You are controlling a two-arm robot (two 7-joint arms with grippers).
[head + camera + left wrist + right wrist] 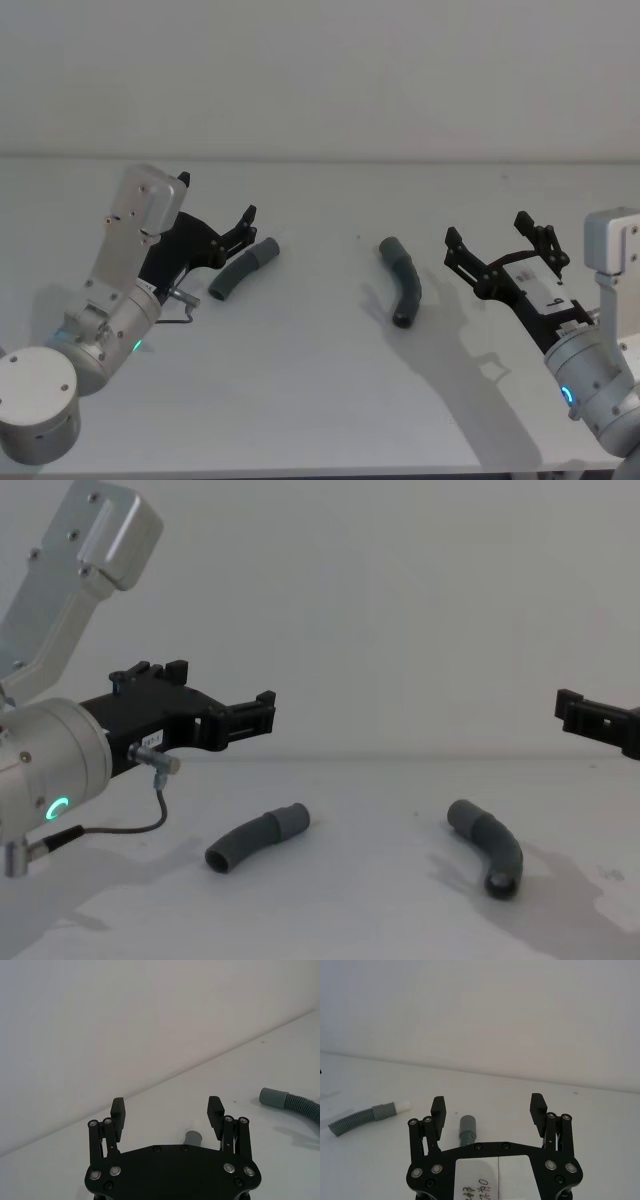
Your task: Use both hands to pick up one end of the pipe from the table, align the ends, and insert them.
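Observation:
Two bent dark grey pipe pieces lie apart on the white table (pixel 320 380). The left piece (pixel 243 268) (pixel 257 838) lies just in front of my left gripper (pixel 216 198) (pixel 225 695), which is open and hovers above the table. In the left wrist view its end (pixel 192 1137) shows below the open left gripper (pixel 167 1106). The right piece (pixel 402 281) (pixel 488 848) lies left of my open right gripper (pixel 487 228) (pixel 575 708), also raised. In the right wrist view that piece (pixel 467 1129) sits under the right gripper (pixel 488 1104), and the left piece (pixel 365 1116) shows a pale tip (pixel 402 1106).
A plain white wall (pixel 320 70) rises behind the table. A thin grey cable (pixel 150 815) loops from the left wrist. Open table surface lies between the two pipe pieces and toward the front edge.

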